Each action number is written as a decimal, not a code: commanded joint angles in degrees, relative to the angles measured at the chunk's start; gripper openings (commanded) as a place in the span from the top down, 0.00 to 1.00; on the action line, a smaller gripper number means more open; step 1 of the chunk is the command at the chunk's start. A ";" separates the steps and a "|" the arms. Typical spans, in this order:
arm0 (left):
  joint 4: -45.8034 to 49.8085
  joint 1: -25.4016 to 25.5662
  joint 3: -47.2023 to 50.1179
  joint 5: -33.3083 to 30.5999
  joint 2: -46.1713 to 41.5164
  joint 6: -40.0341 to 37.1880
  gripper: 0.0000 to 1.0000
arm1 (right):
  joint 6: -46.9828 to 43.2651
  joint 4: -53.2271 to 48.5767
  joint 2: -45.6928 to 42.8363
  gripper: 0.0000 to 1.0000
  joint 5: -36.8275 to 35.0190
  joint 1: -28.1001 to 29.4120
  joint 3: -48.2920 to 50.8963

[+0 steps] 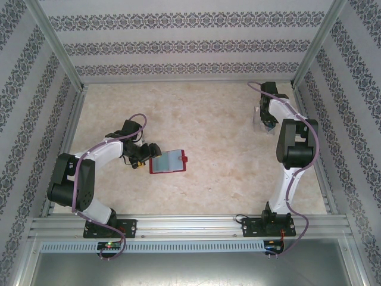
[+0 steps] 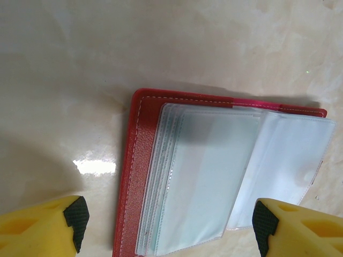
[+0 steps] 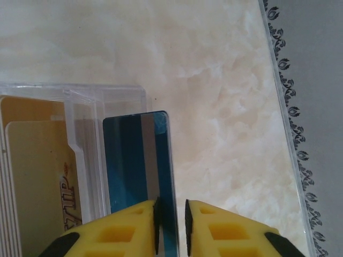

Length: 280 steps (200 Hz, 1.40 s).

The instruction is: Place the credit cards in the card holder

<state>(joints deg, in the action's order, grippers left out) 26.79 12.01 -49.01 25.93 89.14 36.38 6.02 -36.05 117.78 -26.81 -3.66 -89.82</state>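
The task looked partly done. In the right wrist view the clear card holder [image 3: 86, 101] at the upper left already held several cream cards [image 3: 37, 176], stacked on edge. One blue card [image 3: 134, 160] with a grey stripe stood just beside the holder's right wall, overlapping it. Whether it was seated in a slot could not be told.

The right end effector [image 3: 171, 210] had its fingers drawn close on either side of that card's lower edge. A sliver of gap showed at the right pad, so a firm clench could not be told.

The left wrist view added the likely remaining work. The red wallet [image 2: 134, 160] lay open on the counter [image 2: 80, 64], and its clear sleeves seemed to carry a pale teal face. The left end effector [image 2: 169, 222] hovered over it, released and wide, touching nothing.

The top view alone gave the layout: wallet left of centre, holder at the upper right, well apart.
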 commanded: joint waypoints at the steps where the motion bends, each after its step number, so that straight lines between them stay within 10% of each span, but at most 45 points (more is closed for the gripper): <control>1: 1.25 0.34 -0.40 0.43 -0.65 -0.40 0.18 | 0.04 -1.54 -2.27 0.80 -1.75 -0.65 -1.38; 280: 2.13 0.32 -1.35 0.43 -0.91 -0.65 0.18 | -0.24 -3.44 -3.41 1.00 -2.00 -0.72 -2.71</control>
<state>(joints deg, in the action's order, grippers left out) 26.81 12.01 -49.01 25.93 89.14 36.38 5.69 -38.28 115.96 -27.70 -3.66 -91.05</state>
